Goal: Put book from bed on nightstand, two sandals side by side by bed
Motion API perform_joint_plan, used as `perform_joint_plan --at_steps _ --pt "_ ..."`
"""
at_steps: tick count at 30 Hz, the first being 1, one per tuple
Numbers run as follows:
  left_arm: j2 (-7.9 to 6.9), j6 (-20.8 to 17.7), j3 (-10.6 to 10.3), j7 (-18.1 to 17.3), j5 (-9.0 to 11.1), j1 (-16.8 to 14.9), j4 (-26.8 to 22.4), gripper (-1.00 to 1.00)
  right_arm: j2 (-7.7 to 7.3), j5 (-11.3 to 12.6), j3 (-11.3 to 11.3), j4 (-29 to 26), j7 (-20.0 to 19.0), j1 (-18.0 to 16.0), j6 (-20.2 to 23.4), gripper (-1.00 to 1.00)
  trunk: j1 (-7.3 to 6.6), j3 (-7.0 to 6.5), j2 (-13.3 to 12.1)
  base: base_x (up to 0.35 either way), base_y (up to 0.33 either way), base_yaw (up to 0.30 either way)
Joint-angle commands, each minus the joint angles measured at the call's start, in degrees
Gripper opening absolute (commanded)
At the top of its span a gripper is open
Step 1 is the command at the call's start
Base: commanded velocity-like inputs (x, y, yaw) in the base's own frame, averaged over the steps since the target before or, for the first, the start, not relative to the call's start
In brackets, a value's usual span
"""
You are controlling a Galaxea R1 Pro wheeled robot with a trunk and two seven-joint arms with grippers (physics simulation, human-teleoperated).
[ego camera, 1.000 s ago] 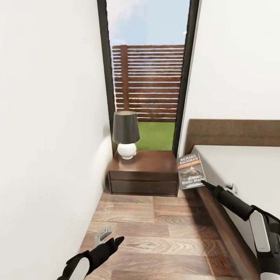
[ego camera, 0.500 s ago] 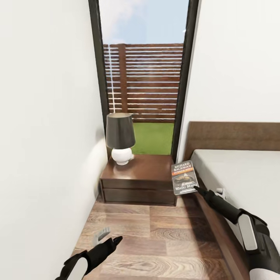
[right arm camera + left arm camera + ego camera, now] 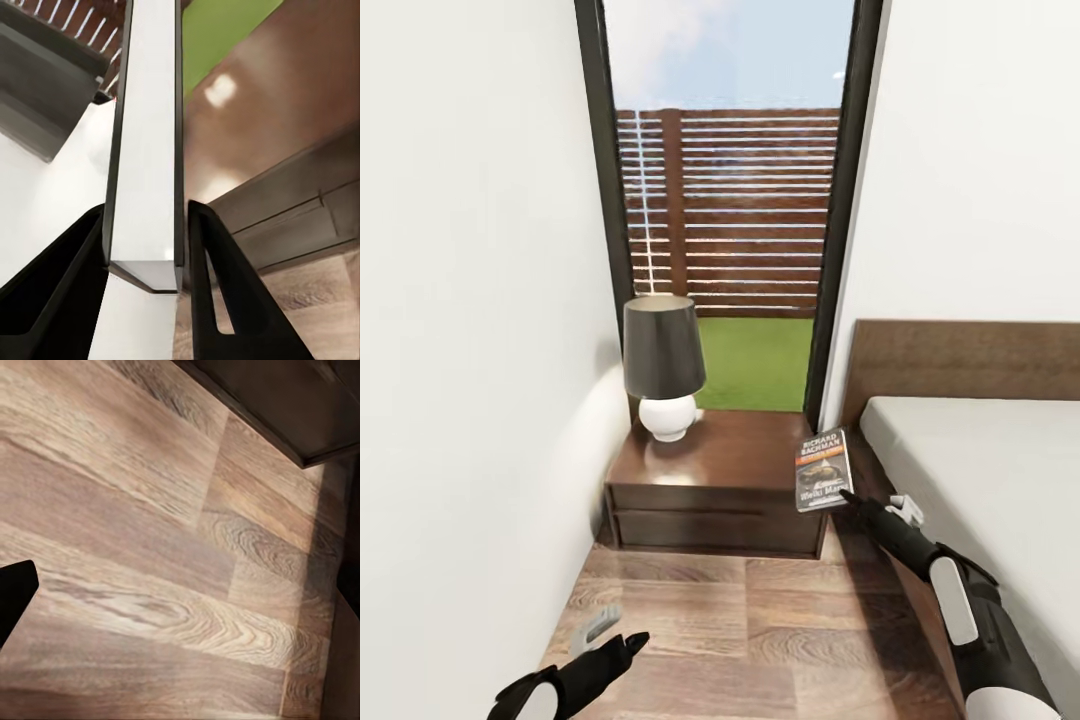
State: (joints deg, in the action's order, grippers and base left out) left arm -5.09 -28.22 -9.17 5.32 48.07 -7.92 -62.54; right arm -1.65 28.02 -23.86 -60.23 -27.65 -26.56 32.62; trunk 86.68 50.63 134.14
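The bed [image 3: 980, 460] lay just to the right of the nightstand [image 3: 720, 490], its brown headboard [image 3: 970, 360] against the white wall. The nightstand stood below the tall window [image 3: 730, 200], a dark-shaded lamp [image 3: 663, 365] at its back left corner. The right hand [image 3: 847, 497] was clenched on the book [image 3: 823, 470], held upright at the nightstand's front right corner, at the edge nearest the bed. The left hand [image 3: 628, 642] hung low over the wood floor [image 3: 760, 620] before the nightstand; I cannot tell whether it was released or clenched.
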Motion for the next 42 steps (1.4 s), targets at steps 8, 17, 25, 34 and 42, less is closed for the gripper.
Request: perform_joint_plan --at_steps 8,17,25,34,42 --pt "-0.16 -0.1 -0.2 -0.2 0.5 0.0 0.6 1.0 0.35 0.9 1.2 1.3 1.1 -0.1 -1.1 -1.0 0.02 0.06 0.0 0.326 0.0 0.0" --pt "-0.14 0.2 -0.2 -0.3 0.5 0.0 0.9 1.0 0.53 1.0 1.6 1.9 1.9 -0.3 -0.8 -1.0 0.02 0.06 0.0 0.326 0.0 0.0" --pt "-0.23 0.3 -0.2 -0.4 0.5 0.0 1.7 1.0 0.53 0.8 2.8 8.6 3.1 -3.4 -0.6 -1.0 0.02 0.06 0.0 0.326 0.0 0.0" --pt "-0.27 0.3 -0.1 -0.3 0.5 0.9 2.7 1.0 0.53 0.7 3.2 13.2 3.3 -5.4 -1.0 -1.0 0.02 0.06 0.0 0.31 0.0 0.0" --pt "-0.23 0.4 0.0 -0.1 0.5 1.9 4.6 1.0 0.55 0.6 3.3 14.1 3.4 -5.8 -1.3 -1.0 0.02 0.06 0.0 0.075 0.0 0.0"
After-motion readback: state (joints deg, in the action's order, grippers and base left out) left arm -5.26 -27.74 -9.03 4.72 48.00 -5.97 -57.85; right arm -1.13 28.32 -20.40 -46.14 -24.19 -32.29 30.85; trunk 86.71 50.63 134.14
